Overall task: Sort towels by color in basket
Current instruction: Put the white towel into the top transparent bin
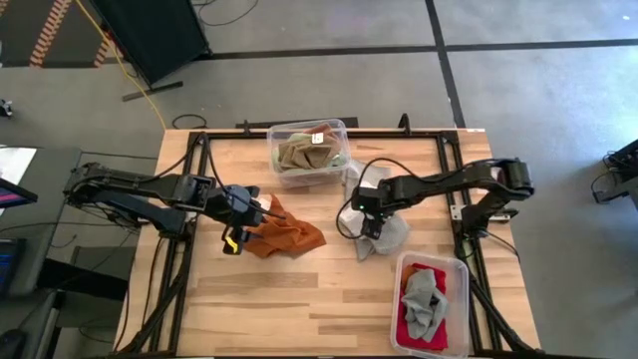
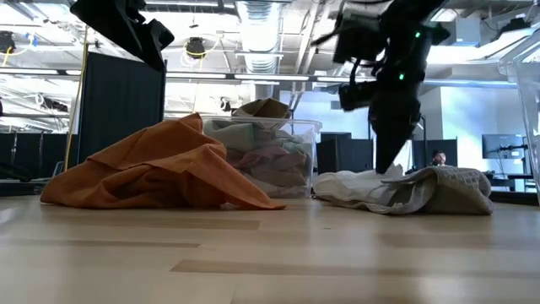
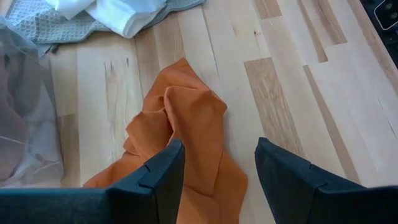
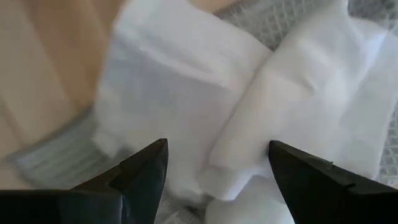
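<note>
**Mia:** On the wooden surface (image 1: 299, 299) I see cloths and boxes. What is the right pincer (image 1: 371, 227) doing?

**Sam:** It hangs just over the pale pile (image 1: 384, 234) near the middle. Its two fingers are spread wide, with a white towel (image 4: 186, 112) right under them. Nothing is between them. I think it wants to grab that one next.

**Mia:** Why is the pile all lumpy?

**Sam:** It is more than one cloth. A white one lies on a checked grey-green one (image 2: 460, 190). They touch and overlap, so the pincer may lift two at once.

**Mia:** And the left pincer (image 1: 237, 209)?

**Sam:** It sits above one end of the orange towel (image 1: 284, 236). Its fingers are apart too, and they pinch nothing. The orange cloth lies crumpled flat on the wood, by itself.

**Mia:** Where do the cloths go?

**Sam:** Into the clear boxes, I think. The far box (image 1: 309, 150) holds tan and light ones. The near box (image 1: 431, 299) by the right arm holds a red one with a grey one on top.

**Mia:** So colors go together?

**Sam:** That seems to be the plan. Some are sorted, but the orange one and the pale pile are not in a box yet.
</note>
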`<action>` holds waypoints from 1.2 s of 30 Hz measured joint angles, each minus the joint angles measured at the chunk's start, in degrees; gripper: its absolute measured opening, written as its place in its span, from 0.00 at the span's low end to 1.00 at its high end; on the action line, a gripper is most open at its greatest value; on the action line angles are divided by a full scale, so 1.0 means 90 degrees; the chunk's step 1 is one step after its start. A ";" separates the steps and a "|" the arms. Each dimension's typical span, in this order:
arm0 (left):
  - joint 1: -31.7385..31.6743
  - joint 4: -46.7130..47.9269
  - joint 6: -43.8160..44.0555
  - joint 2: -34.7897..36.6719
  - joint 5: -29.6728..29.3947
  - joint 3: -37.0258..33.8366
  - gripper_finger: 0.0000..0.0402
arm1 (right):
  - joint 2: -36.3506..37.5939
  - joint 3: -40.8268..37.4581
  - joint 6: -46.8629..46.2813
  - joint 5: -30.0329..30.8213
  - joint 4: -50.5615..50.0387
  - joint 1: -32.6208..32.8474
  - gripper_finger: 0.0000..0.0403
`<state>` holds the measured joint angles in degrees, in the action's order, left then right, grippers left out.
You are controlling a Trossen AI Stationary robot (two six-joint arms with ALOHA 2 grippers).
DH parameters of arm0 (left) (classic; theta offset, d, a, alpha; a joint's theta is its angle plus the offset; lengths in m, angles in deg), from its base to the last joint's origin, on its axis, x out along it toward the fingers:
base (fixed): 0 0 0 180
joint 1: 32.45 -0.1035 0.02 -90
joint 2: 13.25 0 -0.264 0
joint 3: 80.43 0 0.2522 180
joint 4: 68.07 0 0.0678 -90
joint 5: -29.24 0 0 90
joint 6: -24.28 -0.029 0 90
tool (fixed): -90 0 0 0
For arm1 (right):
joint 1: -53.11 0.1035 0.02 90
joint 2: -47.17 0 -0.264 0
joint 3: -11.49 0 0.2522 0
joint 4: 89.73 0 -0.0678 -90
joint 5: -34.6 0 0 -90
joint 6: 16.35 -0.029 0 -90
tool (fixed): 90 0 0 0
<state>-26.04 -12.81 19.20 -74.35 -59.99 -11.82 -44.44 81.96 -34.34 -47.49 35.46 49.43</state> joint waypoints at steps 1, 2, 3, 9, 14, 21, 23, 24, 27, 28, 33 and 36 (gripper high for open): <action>0.0000 0.0000 0.0000 0.0000 -0.0001 0.0000 0.47 | -0.0103 0.0000 0.0023 0.0021 0.0017 -0.0022 0.77; 0.0000 0.0000 -0.0002 0.0000 0.0000 0.0000 0.47 | -0.0203 0.0000 0.0046 0.0070 0.0023 -0.0035 0.77; 0.0000 0.0000 -0.0001 0.0000 -0.0001 0.0001 0.47 | -0.0305 0.0000 0.0055 0.0127 0.0023 -0.0043 0.77; 0.0000 -0.0002 -0.0002 0.0000 -0.0001 0.0002 0.47 | -0.0752 0.0000 0.0055 0.0247 0.0125 -0.0062 0.74; 0.0000 -0.0001 -0.0002 0.0000 -0.0004 0.0001 0.47 | -0.0728 0.0000 0.0055 0.0268 0.0149 -0.0054 0.60; 0.0000 -0.0001 -0.0002 0.0000 -0.0009 0.0002 0.47 | -0.0087 0.0000 0.0055 0.0278 0.0138 -0.0054 0.21; 0.0000 -0.0002 0.0003 0.0000 -0.0022 0.0002 0.47 | 0.0161 -0.0002 0.0055 0.0281 0.0132 -0.0054 0.10; 0.0000 -0.0002 0.0008 0.0000 -0.0026 0.0000 0.47 | 0.0297 0.0000 0.0058 0.0281 0.0139 -0.0054 0.07; 0.0000 -0.0002 0.0029 0.0000 -0.0026 0.0002 0.47 | 0.0688 0.0000 0.0028 0.0281 0.0152 -0.0054 0.06; -0.0002 -0.0002 0.0044 0.0000 -0.0026 0.0000 0.47 | 0.0813 0.0000 -0.0006 0.0281 0.0169 -0.0054 0.06; 0.0000 -0.0002 0.0046 0.0000 -0.0023 0.0002 0.47 | 0.1351 0.0000 -0.0109 0.0305 0.0319 -0.0010 0.07; 0.0000 -0.0002 0.0046 0.0000 -0.0023 0.0001 0.47 | 0.1600 0.0000 -0.0113 0.0382 0.0500 0.0054 0.06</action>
<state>-26.04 -12.83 19.62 -74.35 -60.20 -11.82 -30.05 81.96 -35.36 -44.05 39.96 49.92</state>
